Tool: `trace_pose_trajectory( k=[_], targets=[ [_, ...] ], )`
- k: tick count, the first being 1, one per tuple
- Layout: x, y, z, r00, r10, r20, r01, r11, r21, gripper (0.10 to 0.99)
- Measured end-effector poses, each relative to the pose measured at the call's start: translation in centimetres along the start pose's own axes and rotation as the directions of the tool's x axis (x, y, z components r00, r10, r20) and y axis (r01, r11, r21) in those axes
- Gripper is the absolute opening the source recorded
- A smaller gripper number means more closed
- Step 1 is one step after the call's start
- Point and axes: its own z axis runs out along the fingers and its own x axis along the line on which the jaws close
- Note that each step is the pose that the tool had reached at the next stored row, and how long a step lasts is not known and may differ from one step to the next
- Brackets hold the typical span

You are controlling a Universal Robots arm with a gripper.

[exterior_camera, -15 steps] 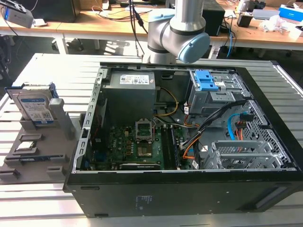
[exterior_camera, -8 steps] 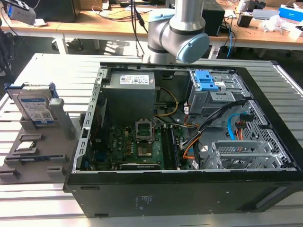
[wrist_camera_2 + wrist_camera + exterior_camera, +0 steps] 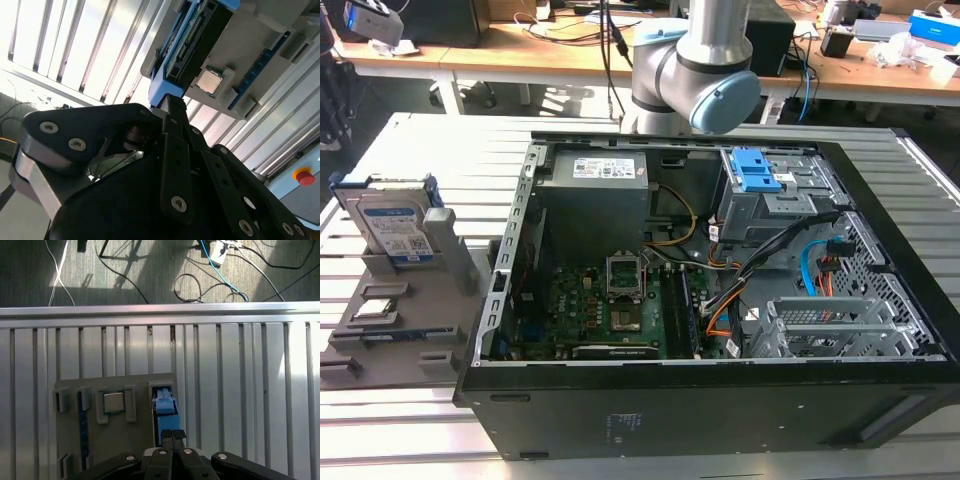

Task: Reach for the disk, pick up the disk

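Gripper (image 3: 173, 434) is narrow in both wrist views, its tips pressed together on nothing, and it hovers over the slatted desk (image 3: 240, 390). Straight ahead of its tips, near but apart, the disk (image 3: 164, 411) stands on edge in a slot of the grey holder (image 3: 120, 445), with its blue frame facing the gripper. A processor chip (image 3: 114, 401) sits in the next pocket to one side. The risk, as I judge it: with its tips together the gripper cannot straddle the disk, so closing in like this would strike the upper edge, tilting the disk or shoving the holder
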Motion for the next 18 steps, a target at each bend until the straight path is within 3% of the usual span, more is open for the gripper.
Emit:
trace_pose_trajectory(
  k=[6, 11, 13, 14, 18],
  targets=[
    [0.01, 0.0, 0.02, 1.0, 0.0, 0.0, 0.0, 1.0, 0.0, 0.114],
    [0.01, 0.0, 0.03, 1.0, 0.0, 0.0, 0.0, 1.0, 0.0, 0.416],
    [0.01, 0.0, 0.03, 1.0, 0.0, -0.0001, 0.0, 1.0, 0.0, 0.416],
    [0.01, 0.0, 0.04, 1.0, 0.0, 0.0, 0.0, 1.0, 0.0, 0.482],
    [0.01, -0.02, 0.1, 0.9997, -0.024, -0.0007, 0.024, 0.9997, 0.001, 0.482]
  ],
)
